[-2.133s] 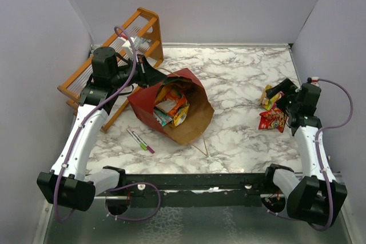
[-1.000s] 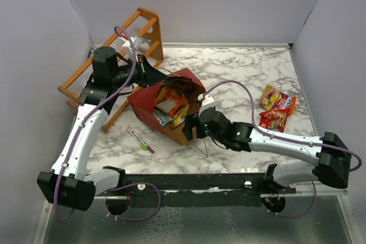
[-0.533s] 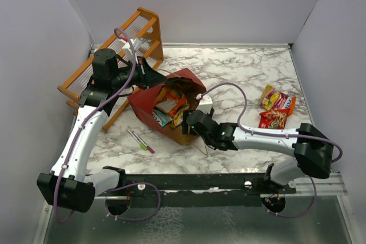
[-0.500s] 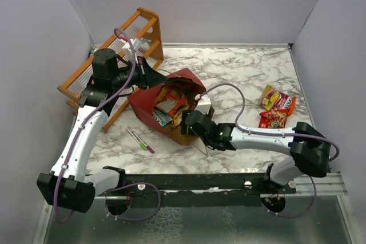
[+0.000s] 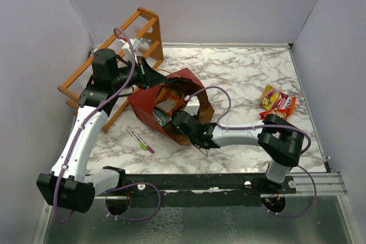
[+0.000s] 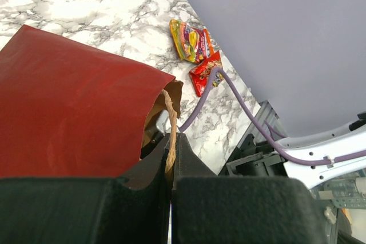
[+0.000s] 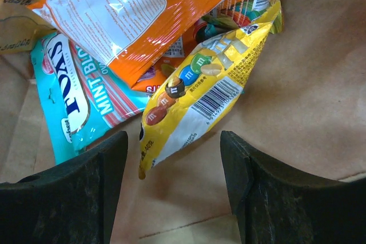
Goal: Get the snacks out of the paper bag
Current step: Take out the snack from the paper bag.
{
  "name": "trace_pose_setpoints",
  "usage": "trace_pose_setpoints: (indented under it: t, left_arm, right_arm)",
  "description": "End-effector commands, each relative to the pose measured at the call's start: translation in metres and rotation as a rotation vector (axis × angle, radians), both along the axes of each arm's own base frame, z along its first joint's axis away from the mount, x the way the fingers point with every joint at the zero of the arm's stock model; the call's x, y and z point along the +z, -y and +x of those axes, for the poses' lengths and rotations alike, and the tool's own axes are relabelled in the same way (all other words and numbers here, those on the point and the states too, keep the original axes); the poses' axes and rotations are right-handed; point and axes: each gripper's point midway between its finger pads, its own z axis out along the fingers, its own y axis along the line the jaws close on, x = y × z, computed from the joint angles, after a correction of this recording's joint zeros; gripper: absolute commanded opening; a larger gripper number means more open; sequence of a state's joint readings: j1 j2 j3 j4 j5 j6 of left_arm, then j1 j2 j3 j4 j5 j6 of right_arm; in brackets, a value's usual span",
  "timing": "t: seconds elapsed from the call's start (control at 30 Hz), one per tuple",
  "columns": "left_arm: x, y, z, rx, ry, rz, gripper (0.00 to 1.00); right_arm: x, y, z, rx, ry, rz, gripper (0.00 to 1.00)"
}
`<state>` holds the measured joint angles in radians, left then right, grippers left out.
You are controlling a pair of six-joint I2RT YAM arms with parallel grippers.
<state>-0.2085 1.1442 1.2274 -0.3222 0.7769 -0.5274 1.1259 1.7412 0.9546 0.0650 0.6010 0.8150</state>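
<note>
The paper bag (image 5: 147, 106) lies on its side, dark red outside (image 6: 68, 112), with its mouth facing right. My left gripper (image 5: 152, 76) (image 6: 171, 142) is shut on the bag's twisted tan handle (image 6: 170, 112) and holds the top edge up. My right gripper (image 5: 183, 120) (image 7: 174, 161) is inside the bag mouth, open. The lower corner of a yellow snack packet (image 7: 200, 90) lies between its fingers, touching neither. An orange packet (image 7: 154, 15) and a teal packet (image 7: 74, 101) lie behind it on the brown paper. Two or three snacks (image 5: 276, 107) (image 6: 194, 47) lie on the table at the right.
An orange wooden rack (image 5: 114, 55) stands behind the left arm against the left wall. A green and a pink marker (image 5: 140, 140) lie on the marble table in front of the bag. Grey walls close in the left, back and right sides.
My right arm has swung from the snacks at the right across to the bag and pushed its gripper into the mouth, jaws narrowing slightly. The left gripper and bag have stayed still.
</note>
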Motion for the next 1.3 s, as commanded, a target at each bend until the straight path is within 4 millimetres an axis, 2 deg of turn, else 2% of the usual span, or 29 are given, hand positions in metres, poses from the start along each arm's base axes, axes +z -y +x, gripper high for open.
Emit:
trace_pose_setpoints:
  t: [0.0, 0.13, 0.27, 0.43, 0.6, 0.83, 0.93, 1.17, 1.27]
  left_arm:
    - [0.016, -0.003, -0.006, 0.005, 0.054, -0.015, 0.00]
    - [0.014, -0.003, -0.005, 0.006, 0.050, -0.013, 0.00]
    - [0.015, -0.004, -0.006, 0.007, 0.052, -0.012, 0.00]
    - [0.015, -0.004, -0.008, 0.006, 0.054, -0.003, 0.00]
    - [0.013, -0.006, -0.009, 0.010, 0.053, 0.008, 0.00]
    - [0.008, -0.006, -0.005, 0.016, 0.055, 0.020, 0.00]
    - [0.008, -0.006, -0.002, 0.019, 0.062, 0.021, 0.00]
    - [0.008, -0.009, 0.004, 0.050, 0.072, 0.030, 0.00]
    - [0.006, -0.011, 0.008, 0.071, 0.071, 0.037, 0.00]
  right_arm:
    - [0.002, -0.011, 0.011, -0.061, 0.031, 0.041, 0.65]
    - [-0.006, -0.014, 0.013, -0.061, 0.031, 0.025, 0.63]
    - [-0.010, -0.015, 0.014, -0.060, 0.027, 0.018, 0.43]
    - [-0.006, -0.017, 0.012, -0.046, 0.022, 0.023, 0.29]
    - [0.010, -0.009, 0.004, -0.036, -0.006, 0.015, 0.17]
    - [0.057, 0.024, -0.025, 0.088, 0.016, 0.036, 0.02]
    - [0.072, 0.042, -0.042, 0.194, 0.048, 0.010, 0.01]
    - [0.135, 0.079, -0.093, 0.554, 0.255, 0.009, 0.01]
    - [0.178, 0.097, -0.114, 0.664, 0.401, 0.062, 0.01]
